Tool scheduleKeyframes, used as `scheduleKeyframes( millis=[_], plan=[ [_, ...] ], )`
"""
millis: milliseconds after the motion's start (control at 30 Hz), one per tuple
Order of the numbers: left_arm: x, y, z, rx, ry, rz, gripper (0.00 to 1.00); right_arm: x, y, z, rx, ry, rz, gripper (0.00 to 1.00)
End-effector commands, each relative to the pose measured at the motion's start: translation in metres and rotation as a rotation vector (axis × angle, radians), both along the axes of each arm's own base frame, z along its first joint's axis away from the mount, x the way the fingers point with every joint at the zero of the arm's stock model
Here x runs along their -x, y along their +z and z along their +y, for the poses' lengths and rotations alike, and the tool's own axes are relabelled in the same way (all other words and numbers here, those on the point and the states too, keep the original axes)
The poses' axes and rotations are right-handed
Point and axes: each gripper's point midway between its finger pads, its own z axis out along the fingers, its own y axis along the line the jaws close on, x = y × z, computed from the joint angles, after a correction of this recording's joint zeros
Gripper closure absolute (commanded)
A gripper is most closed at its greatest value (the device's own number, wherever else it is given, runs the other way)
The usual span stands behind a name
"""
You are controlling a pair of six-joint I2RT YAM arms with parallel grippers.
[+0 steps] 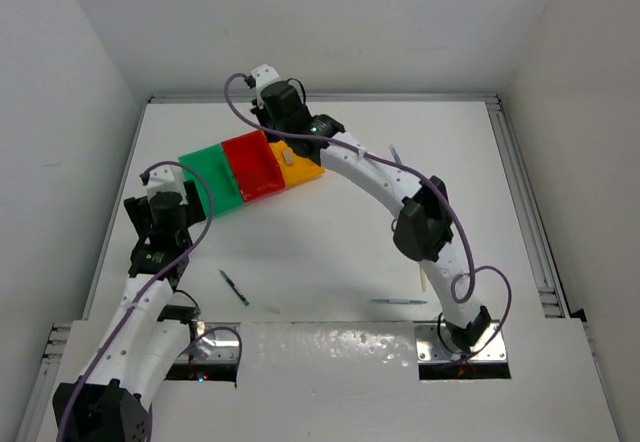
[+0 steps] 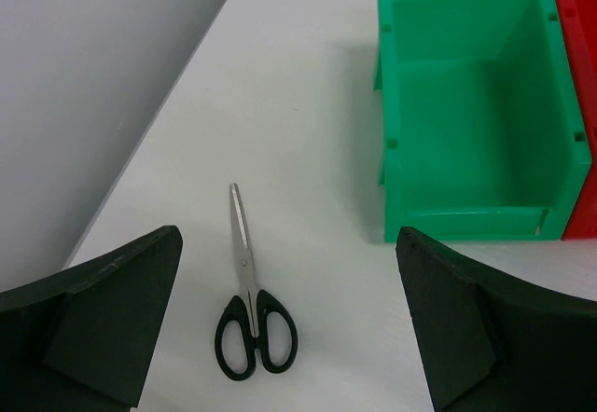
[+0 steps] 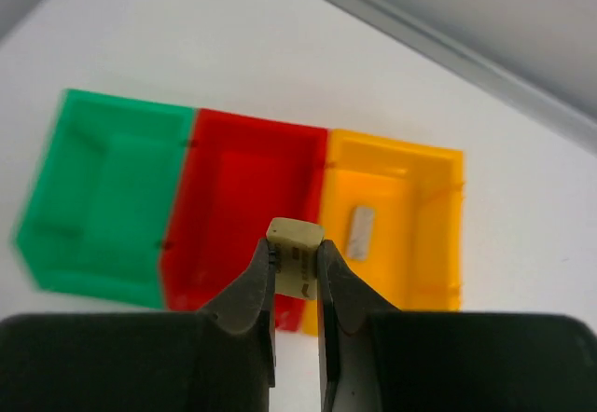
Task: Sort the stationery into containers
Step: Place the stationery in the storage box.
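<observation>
Three joined bins sit at the back left: green, red, yellow-orange. My right gripper is shut on a tan eraser block, held above the border of the red and yellow bins. A grey eraser lies in the yellow bin. My left gripper is open above the table, with black-handled scissors lying closed between its fingers, nearer the left one. The green bin is empty. In the top view the scissors are hidden under the left arm.
A dark teal pen lies near the left arm's base. A blue pen and a pale stick lie near the right arm's base. Another slim pen lies at the back right. White walls enclose the table.
</observation>
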Motion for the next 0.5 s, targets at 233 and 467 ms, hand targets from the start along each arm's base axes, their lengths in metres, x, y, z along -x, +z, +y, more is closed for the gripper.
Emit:
scheduleKeyframes(
  millis=[233, 467],
  plan=[
    [-0.009, 0.01, 0.005, 0.007, 0.023, -0.014, 0.03, -0.075, -0.049, -0.019, 0.084, -0.119, -0.176, 1.0],
    [-0.008, 0.004, 0.007, -0.005, 0.022, -0.005, 0.03, -0.092, -0.067, -0.038, 0.051, -0.15, -0.139, 1.0]
  ],
)
